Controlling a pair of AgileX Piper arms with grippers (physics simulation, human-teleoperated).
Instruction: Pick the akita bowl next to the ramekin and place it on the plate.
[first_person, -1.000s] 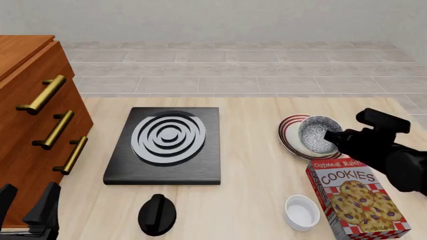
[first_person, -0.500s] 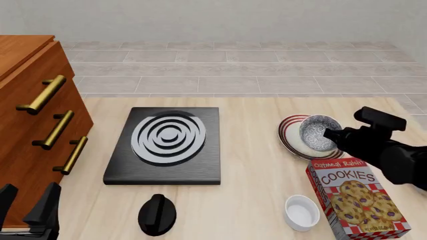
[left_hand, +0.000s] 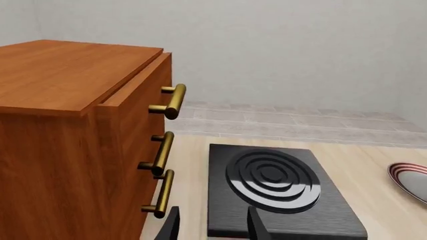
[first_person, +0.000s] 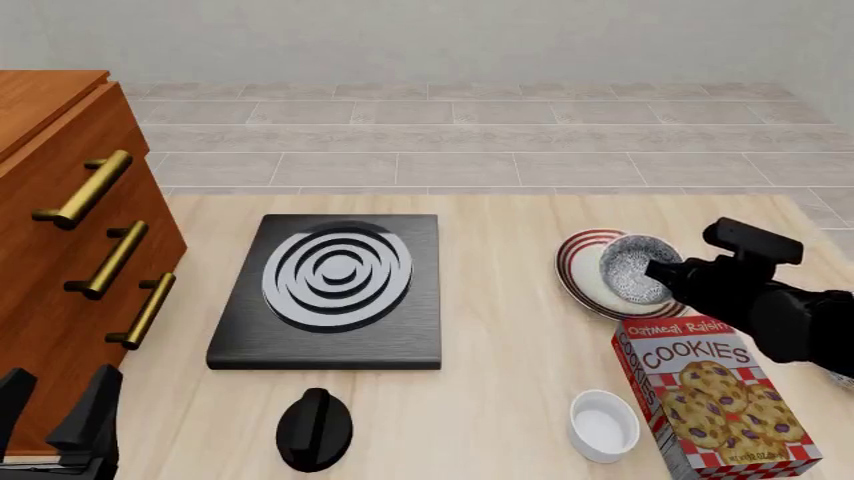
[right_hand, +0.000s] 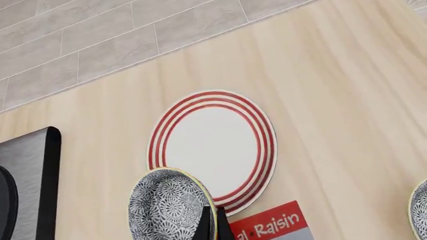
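Right gripper (first_person: 657, 268): clamped on the near rim of the bowl, fingers pinched tight together over the edge in the wrist view, black arm reaching in from the right side of the table.
Bowl (first_person: 635, 267): speckled blue-grey, tipped up on a slant in the grip, open side turned toward the left of the table, held above the plate's right half; contact with the plate impossible to judge from here.
Bowl in the right wrist view (right_hand: 171, 205): hanging over the plate's near edge, rim caught between the dark fingertips (right_hand: 212, 223).
Plate (first_person: 582, 267): white with red rings, flat on the table at the right, just behind the cookie box.
Cookie box (first_person: 707, 392): red and white, lying at the table's near right corner, top edge right by the plate.
Ramekin (first_person: 603, 424): plain white, near edge of the table, just left of the cookie box, well apart from the plate.
Second bowl (right_hand: 419, 210): only a sliver of patterned rim at the edge of the right wrist view.
Left gripper (first_person: 56, 420): parked low at the near left corner, fingers spread apart, nothing between them.
Stove plate (first_person: 332, 287): black slab with silver rings, centre-left of the table.
Knob (first_person: 316, 429): black, near the front edge, in front of the stove plate.
Cabinet (first_person: 70, 250): wooden, brass handles, along the left side.
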